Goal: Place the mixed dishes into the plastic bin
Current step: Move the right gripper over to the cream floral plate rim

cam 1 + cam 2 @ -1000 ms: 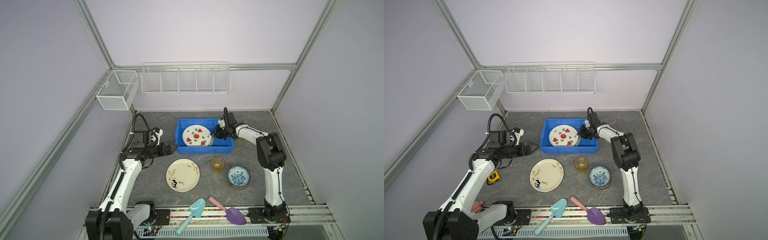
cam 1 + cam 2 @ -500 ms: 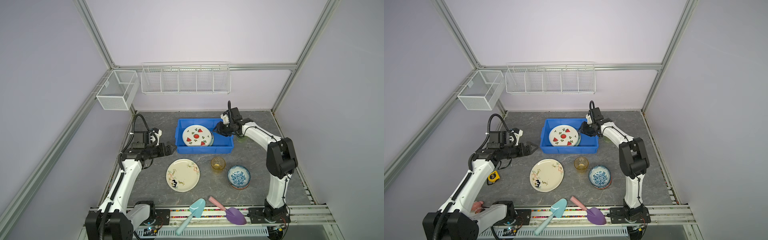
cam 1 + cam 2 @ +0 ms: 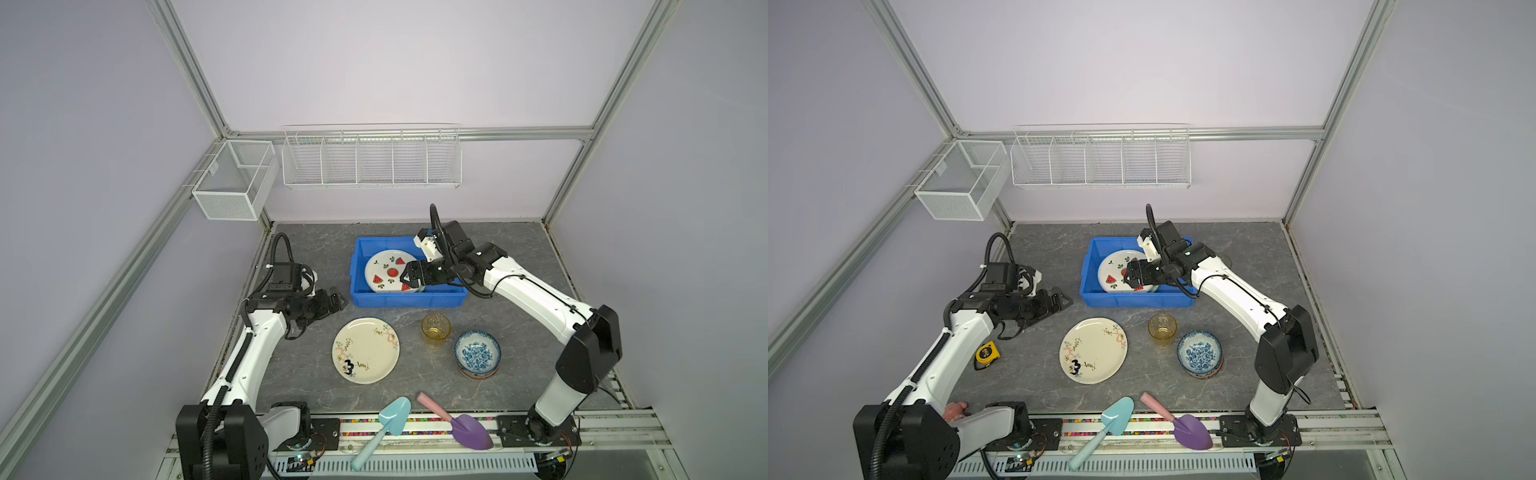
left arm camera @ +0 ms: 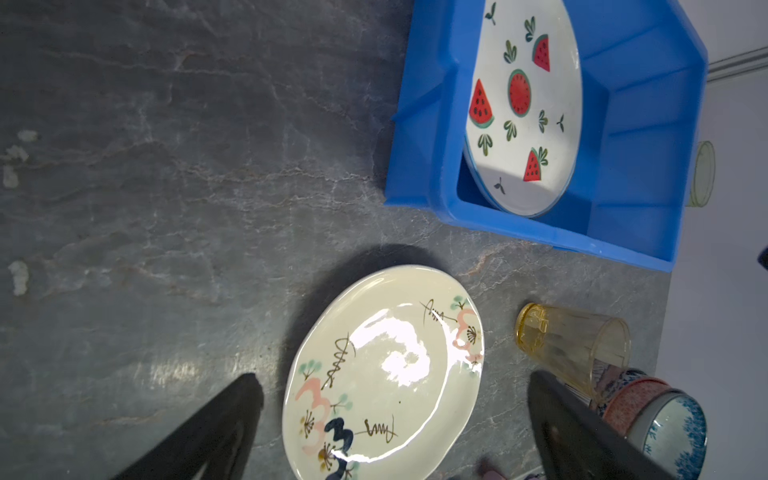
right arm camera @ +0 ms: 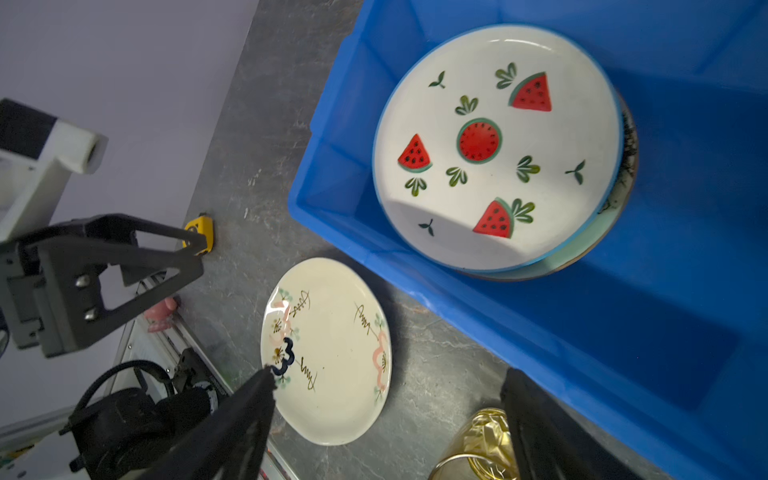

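Right wrist view: white watermelon-print plate (image 5: 494,145) in blue bin (image 5: 665,291); right tool (image 5: 388,371) and left tool (image 4: 392,375) wide open, empty.

In the plastic bin (image 3: 409,300) the watermelon plate (image 3: 386,272) fills the left half, leaving its right floor bare; just before the bin stand the cream plate (image 3: 365,350), amber tumbler (image 3: 436,330) and blue-white bowl (image 3: 477,353), with bare tabletop (image 3: 320,249) left of it.

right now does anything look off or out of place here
The watermelon plate in the blue bin sits off-centre on another dish, whose rim pokes out one side. A teal shovel and a purple shovel lie across the front rail.
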Robot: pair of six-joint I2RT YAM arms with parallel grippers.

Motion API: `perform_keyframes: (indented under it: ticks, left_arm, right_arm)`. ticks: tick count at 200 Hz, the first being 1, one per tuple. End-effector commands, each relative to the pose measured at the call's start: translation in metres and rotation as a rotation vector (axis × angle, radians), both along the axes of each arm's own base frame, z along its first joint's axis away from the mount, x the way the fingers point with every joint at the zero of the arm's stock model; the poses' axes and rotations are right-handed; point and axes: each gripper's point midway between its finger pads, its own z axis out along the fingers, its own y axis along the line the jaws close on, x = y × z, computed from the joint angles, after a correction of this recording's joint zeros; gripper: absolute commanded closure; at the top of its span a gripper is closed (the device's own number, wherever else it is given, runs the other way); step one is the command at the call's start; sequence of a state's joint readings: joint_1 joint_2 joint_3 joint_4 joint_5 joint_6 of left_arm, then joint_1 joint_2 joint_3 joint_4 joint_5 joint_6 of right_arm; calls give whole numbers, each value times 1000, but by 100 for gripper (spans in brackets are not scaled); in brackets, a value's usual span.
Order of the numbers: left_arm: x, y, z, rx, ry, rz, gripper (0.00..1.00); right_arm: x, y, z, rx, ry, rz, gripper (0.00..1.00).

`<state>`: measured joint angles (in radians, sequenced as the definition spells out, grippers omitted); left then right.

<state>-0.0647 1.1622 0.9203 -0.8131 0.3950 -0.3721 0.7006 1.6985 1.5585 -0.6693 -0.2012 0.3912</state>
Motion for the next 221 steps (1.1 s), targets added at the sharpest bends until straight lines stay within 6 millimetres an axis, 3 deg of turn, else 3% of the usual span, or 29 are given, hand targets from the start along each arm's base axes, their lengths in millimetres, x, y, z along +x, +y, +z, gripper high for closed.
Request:
perform_keyframes:
  ticks: [1, 46, 114, 185, 221]
  left_arm:
    - [-17, 10, 3, -17, 18, 139, 0]
    - [-48, 10, -21, -86, 70, 280, 0]
    - [-80, 6, -66, -52, 142, 318, 0]
    - [-85, 1, -88, -72, 183, 317, 0]
    - [-91, -2, -96, -90, 194, 311, 0]
  right_arm:
    - [-30, 2, -12, -86, -1, 59, 12]
    - [-67, 29, -35, -99, 40, 148, 12]
    - [-92, 60, -80, -154, 107, 222, 12]
    - [-92, 65, -126, -248, 164, 228, 12]
    - [-87, 64, -141, -296, 168, 230, 12]
